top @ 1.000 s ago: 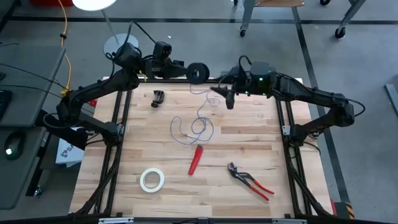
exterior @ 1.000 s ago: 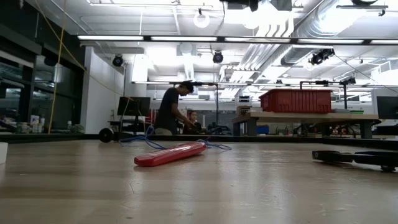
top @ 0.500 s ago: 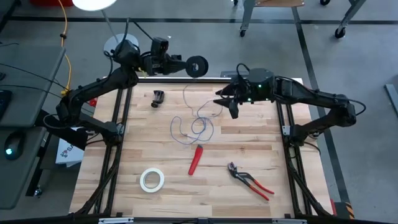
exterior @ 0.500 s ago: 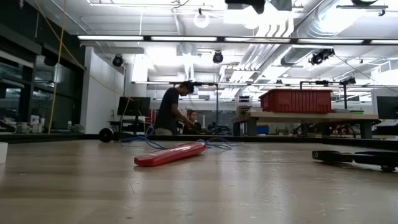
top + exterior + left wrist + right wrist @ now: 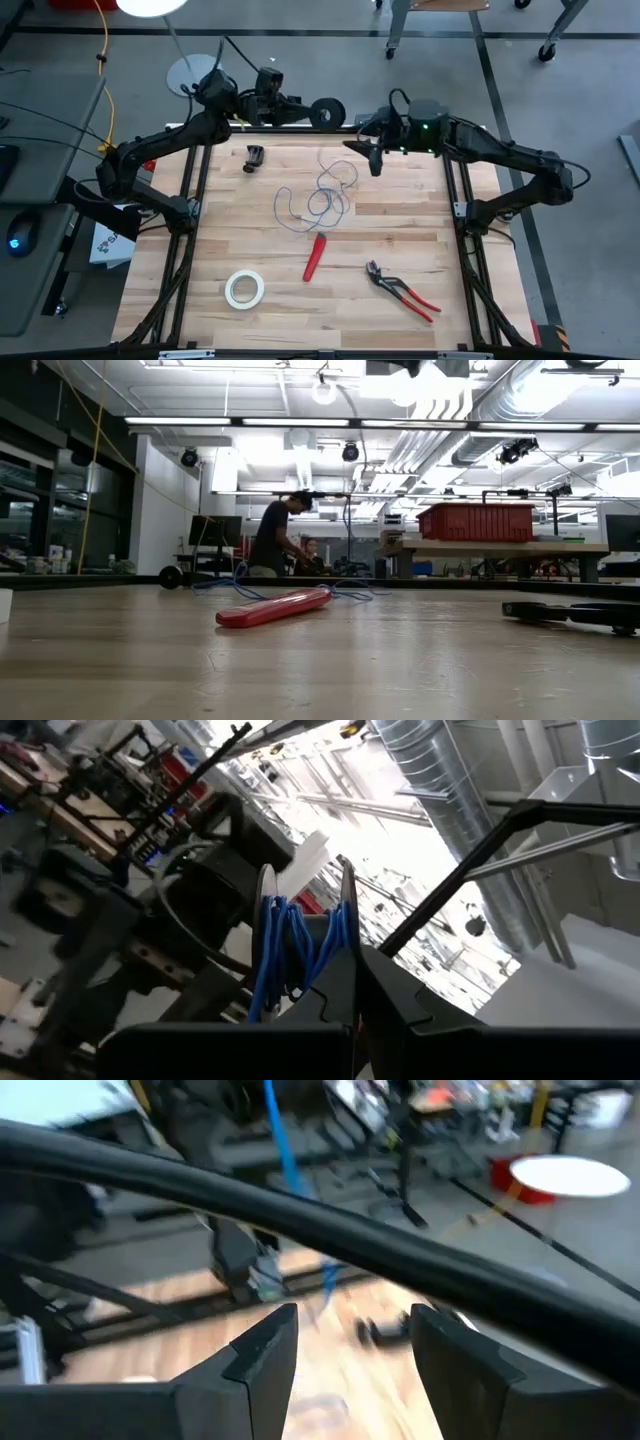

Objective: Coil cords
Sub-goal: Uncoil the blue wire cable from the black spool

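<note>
Spool (image 5: pixel 327 112) shifted right, left pincer (image 5: pixel 340 1020) clamped on it, right pincer (image 5: pixel 345 1345) agape, empty, wire (image 5: pixel 318 200) hard to trace

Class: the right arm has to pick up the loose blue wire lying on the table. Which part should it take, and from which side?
Probably the raised strand of the blue wire nearest the open right gripper, taken from the right side. The wire is thin and floppy, and its loops lie flat on the table, so the fingers would pinch a single strand more easily than the tangled middle. The left gripper holds the spool.
</note>
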You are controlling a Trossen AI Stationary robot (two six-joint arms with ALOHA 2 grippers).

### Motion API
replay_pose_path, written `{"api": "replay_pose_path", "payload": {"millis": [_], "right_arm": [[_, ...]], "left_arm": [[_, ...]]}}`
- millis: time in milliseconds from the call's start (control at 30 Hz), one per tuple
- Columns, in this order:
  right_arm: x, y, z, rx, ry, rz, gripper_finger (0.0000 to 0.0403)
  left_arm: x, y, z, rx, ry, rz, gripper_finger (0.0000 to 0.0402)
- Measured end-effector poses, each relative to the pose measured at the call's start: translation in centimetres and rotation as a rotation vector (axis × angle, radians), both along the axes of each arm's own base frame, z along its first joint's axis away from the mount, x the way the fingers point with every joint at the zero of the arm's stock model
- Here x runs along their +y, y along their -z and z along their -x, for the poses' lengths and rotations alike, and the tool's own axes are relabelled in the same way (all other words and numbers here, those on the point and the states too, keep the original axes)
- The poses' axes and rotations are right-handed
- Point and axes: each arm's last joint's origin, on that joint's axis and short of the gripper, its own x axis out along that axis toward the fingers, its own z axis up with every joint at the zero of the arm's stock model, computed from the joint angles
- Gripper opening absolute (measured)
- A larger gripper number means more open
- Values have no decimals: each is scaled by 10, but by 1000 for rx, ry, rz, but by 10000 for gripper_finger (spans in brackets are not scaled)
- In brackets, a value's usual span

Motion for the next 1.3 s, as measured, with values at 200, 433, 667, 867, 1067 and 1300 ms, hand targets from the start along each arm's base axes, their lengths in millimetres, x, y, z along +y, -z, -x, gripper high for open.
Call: {"api": "replay_pose_path", "payload": {"millis": [200,433,667,867,1067,1300], "right_arm": [[-10,0,-16,-91,-24,47,185],[-10,-1,-25,-152,-102,47,162],[-15,10,-37,-126,-38,50,137],[-16,8,-39,-158,-33,67,132],[-14,8,-39,-162,-75,55,31],[-26,8,-36,-161,10,76,3]], "left_arm": [[-8,-1,-4,-22,-15,-8,0],[-9,-3,-4,-47,-70,2,0],[-9,-3,-4,-46,-69,4,0],[-9,-3,-4,-46,-69,6,0],[-9,-3,-4,-42,-62,18,0],[-13,-2,-4,25,109,93,0]]}}
